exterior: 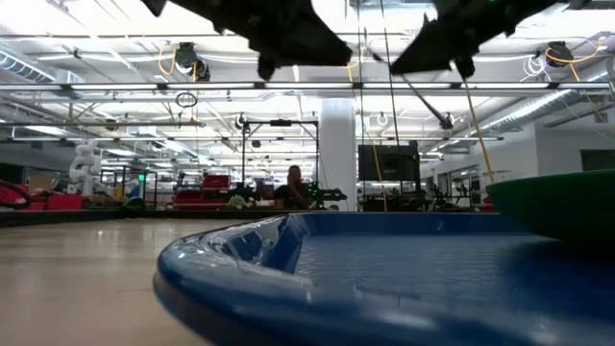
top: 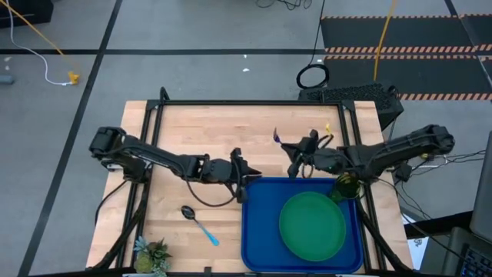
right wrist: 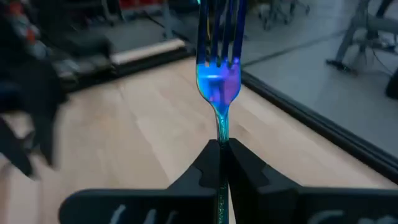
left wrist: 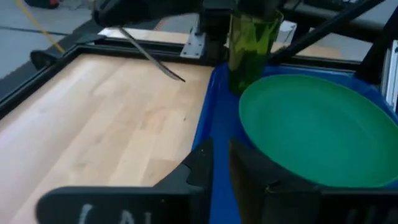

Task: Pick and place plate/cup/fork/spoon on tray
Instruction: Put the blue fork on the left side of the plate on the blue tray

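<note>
The blue tray [top: 257, 231] lies at the table's near right. The green plate [top: 311, 225] lies flat in it. The olive cup [top: 346, 186] stands upright at the tray's far right corner and also shows in the left wrist view [left wrist: 252, 43]. The spoon [top: 198, 223] lies on the wood left of the tray. My right gripper [top: 290, 154] is shut on the fork [right wrist: 217, 81] above the table, just beyond the tray's far edge. My left gripper [top: 246, 175] is nearly shut and empty over the tray's far left corner. My right gripper pinches the fork's neck [right wrist: 221, 134], just behind the tines, between its two fingers. The fork lies along the fingers, with the tines [right wrist: 217, 37] sticking out past the fingertips. The handle runs back between the fingers. The fork is lifted clear of the table.
A small spiky potted plant [top: 151, 255] stands at the table's near left corner. Bare wood [top: 192, 131] stretches across the far and left parts of the table. A black frame [top: 254, 102] runs along the table's far edge.
</note>
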Motion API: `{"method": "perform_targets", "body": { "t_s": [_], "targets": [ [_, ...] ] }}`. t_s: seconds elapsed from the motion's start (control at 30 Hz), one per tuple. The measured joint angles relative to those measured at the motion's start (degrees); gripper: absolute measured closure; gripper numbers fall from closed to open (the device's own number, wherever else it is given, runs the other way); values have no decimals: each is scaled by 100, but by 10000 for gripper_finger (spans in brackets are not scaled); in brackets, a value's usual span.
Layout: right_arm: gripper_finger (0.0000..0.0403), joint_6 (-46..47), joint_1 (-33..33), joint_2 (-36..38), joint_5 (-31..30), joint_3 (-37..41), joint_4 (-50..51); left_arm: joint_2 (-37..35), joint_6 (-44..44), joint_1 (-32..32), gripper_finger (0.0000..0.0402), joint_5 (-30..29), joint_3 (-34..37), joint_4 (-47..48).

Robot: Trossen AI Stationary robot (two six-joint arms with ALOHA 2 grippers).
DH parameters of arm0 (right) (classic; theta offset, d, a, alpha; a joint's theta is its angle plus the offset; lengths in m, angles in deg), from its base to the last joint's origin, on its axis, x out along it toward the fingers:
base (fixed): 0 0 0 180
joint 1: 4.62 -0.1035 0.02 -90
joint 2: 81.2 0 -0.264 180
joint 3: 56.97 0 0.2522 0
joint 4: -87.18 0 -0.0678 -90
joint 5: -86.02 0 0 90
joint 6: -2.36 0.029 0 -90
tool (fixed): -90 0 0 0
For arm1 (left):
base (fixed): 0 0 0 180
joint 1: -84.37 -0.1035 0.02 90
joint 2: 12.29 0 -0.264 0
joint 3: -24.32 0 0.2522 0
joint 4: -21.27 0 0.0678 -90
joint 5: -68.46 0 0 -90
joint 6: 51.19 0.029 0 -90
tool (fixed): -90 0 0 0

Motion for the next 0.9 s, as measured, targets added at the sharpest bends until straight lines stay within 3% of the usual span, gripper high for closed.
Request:
{"method": "perform_targets", "body": {
  "t_s": [0.17,0.3,0.43,0.63,0.9],
  "targets": [
    [402,-457,-670,-1,-711,0,-751,337,13,-22,278,144,2,-757],
    [403,-839,-1133,-139,-1388,-2,-1362,607,160,-20,218,-212,0,-1612],
    [403,-1451,-1419,-498,-1693,-4,-2297,997,549,-24,180,-330,-69,-2408],
    [403,-2048,-1611,-896,-2174,-4,-3201,1299,660,-20,161,-845,-342,-2644],
    [402,-2369,-1607,-1250,-2139,-4,-3831,1634,710,-20,160,-693,-603,-2738]
  ]
}}
